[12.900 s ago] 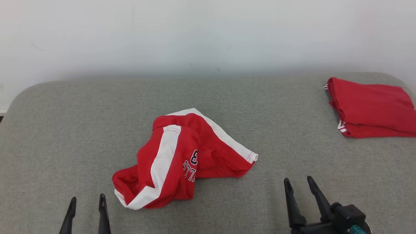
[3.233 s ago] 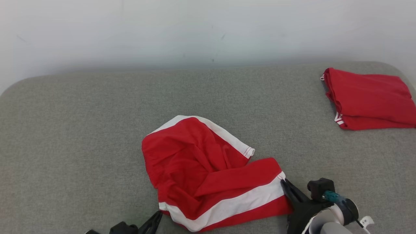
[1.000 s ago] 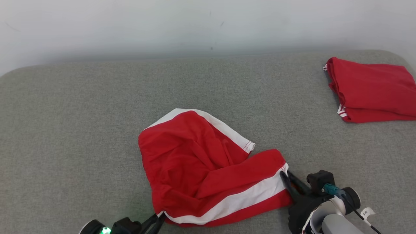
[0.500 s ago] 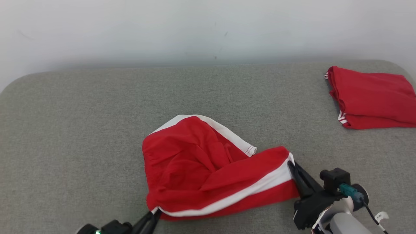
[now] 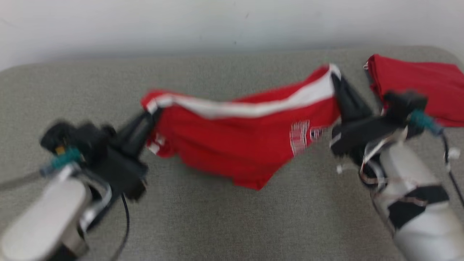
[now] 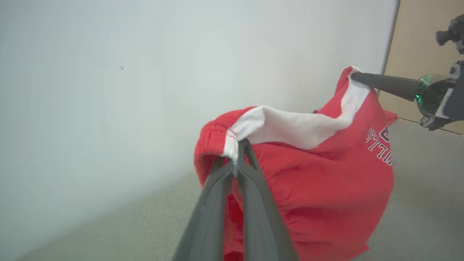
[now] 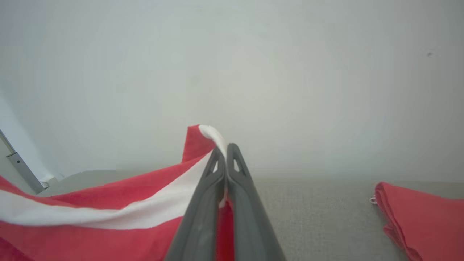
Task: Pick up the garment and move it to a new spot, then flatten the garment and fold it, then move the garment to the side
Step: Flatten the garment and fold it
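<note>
**Garment strung between both grippers**

I see the grey padded surface (image 5: 232, 224) underneath. The red garment (image 5: 239, 145) is stretched over it, white stripe along the top edge, sagging in the middle. A folded red cloth (image 5: 417, 83) lies far right. My left gripper (image 5: 154, 113) pinches one stripe end, and my right gripper (image 5: 335, 80) is clamped on the other.

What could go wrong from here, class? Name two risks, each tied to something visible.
1. The left gripper and right gripper each pinch only a thin bit of the garment at its white-striped edge; a hard tug apart might pull a corner free.
2. The right gripper holds its corner close to the folded red garment; the hanging cloth could brush and disturb it when laid down.
</note>
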Controlling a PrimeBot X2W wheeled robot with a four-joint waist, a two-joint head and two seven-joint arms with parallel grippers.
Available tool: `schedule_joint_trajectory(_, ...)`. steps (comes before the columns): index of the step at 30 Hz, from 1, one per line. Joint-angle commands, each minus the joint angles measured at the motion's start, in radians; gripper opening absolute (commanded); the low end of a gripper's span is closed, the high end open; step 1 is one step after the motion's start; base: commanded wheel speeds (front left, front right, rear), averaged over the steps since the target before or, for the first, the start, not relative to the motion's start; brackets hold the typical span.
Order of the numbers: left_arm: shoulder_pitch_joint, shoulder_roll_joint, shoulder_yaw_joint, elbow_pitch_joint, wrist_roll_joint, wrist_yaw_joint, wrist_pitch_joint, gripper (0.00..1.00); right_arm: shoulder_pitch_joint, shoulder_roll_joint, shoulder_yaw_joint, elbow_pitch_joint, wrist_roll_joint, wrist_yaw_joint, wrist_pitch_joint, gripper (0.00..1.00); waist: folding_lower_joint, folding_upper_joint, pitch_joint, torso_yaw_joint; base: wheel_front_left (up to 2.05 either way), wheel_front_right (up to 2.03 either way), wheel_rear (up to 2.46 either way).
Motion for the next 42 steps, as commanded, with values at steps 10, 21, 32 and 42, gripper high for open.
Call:
schedule_joint_trajectory(10, -0.588, 0.055, -0.073, 0.110, -0.183, 0.002, 0.119, 0.00, -0.498, 0.039, -0.070, 0.067, 0.111, -0.003, 0.172, 0.00, 0.0000, -0.0001, 0.316, -0.037, 0.00, 0.00, 0.00)
schedule_joint_trajectory(21, -1.124, 0.016, -0.190, 0.311, -0.279, 0.002, 0.102, 0.00, -0.978, 0.082, -0.168, 0.274, 0.113, -0.003, 0.275, 0.00, 0.0000, -0.0001, 0.471, -0.065, 0.00, 0.00, 0.00)
schedule_joint_trajectory(32, -1.305, -0.018, -0.337, 0.458, -0.382, 0.002, -0.004, 0.00, -1.171, 0.115, -0.201, 0.451, 0.071, -0.003, 0.236, 0.00, 0.0000, -0.0001, 0.522, -0.060, 0.00, 0.00, 0.00)
schedule_joint_trajectory(42, -1.197, 0.033, -0.483, 0.401, -0.496, 0.002, -0.073, 0.00, -1.027, 0.108, -0.156, 0.413, 0.165, -0.003, 0.206, 0.00, 0.0000, -0.0001, 0.465, -0.062, 0.00, 0.00, 0.00)
